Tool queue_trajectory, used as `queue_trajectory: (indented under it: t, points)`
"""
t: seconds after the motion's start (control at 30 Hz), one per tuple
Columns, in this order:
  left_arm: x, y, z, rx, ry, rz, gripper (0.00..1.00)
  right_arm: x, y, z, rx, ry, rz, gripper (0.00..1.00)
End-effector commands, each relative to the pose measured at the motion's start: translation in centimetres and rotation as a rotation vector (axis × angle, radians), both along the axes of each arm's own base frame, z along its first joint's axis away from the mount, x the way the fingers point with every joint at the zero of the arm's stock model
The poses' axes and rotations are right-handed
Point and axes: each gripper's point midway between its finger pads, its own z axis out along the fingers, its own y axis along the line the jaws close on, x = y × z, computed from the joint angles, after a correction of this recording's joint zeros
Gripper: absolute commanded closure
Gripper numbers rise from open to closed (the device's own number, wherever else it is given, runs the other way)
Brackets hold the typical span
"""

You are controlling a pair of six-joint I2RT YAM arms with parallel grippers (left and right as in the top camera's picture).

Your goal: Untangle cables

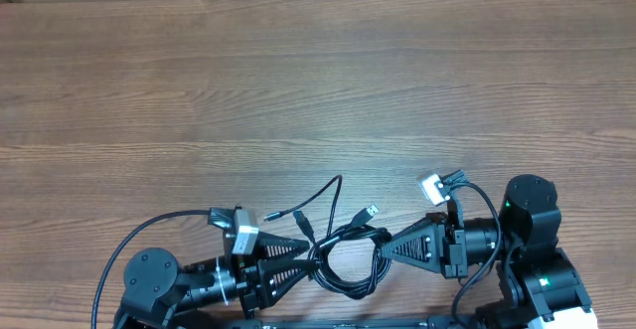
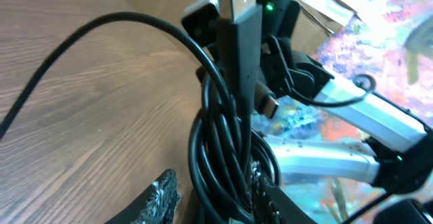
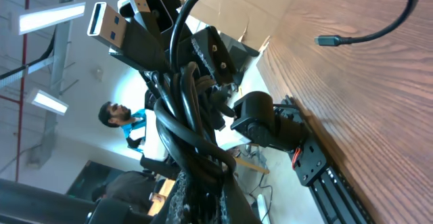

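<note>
Overhead, the cables (image 1: 350,236) lie bunched in one small coil near the table's (image 1: 298,71) front edge, strung between my two grippers. The coil's long axis runs left to right, along that edge. My left gripper (image 1: 306,257) points right into the coil and my right gripper (image 1: 388,248) points left into it, tip facing tip with the cords between them.

Loose ends fan out from the coil toward the far side. A silver USB plug (image 1: 370,212) angles away and to the right. One tail arcs up past the coil's middle. It then bends back to the left and ends in a small plug (image 1: 270,215), its tip facing left.

From my left wrist, the cables (image 2: 216,149) rise as a tight black bundle. The USB plug (image 2: 237,1) stands on end along the bundle, its metal mouth uppermost in that view. One of my fingers (image 2: 161,198) shows at the lower edge with a sliver of wood between it and the cords, so I cannot tell whether this gripper is clamped or merely flanking them.

From my right wrist, the twisted cables (image 3: 183,129) run straight down into my pads (image 3: 188,198), which are closed on them. The USB plug (image 3: 108,24) juts out toward the upper left of that view, and the small plug (image 3: 326,40) hangs in the air over the wood well off to one side.
</note>
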Motion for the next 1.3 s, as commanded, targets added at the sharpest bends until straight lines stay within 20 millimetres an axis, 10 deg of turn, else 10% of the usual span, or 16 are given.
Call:
queue_trajectory:
  t: [0.0,0.4,0.73,1.27]
  points:
    - [1.1,0.3,-0.3,0.000,0.027,0.067,0.63,0.4,0.0,0.5,-0.002,-0.045,-0.027,0.96]
    - [7.2,-0.4,1.6,-0.032,-0.078,0.173,0.28,6.2,0.6,2.0,0.025,-0.131,-0.167,0.96]
    - [9.6,-2.7,-2.8,-0.001,0.058,-0.040,0.47,8.4,1.3,-0.7,0.039,-0.034,-0.031,0.96]
    - [6.2,-2.2,-1.8,-0.029,-0.087,-0.276,0.55,8.4,-1.0,0.0,0.054,-0.020,-0.012,0.96]
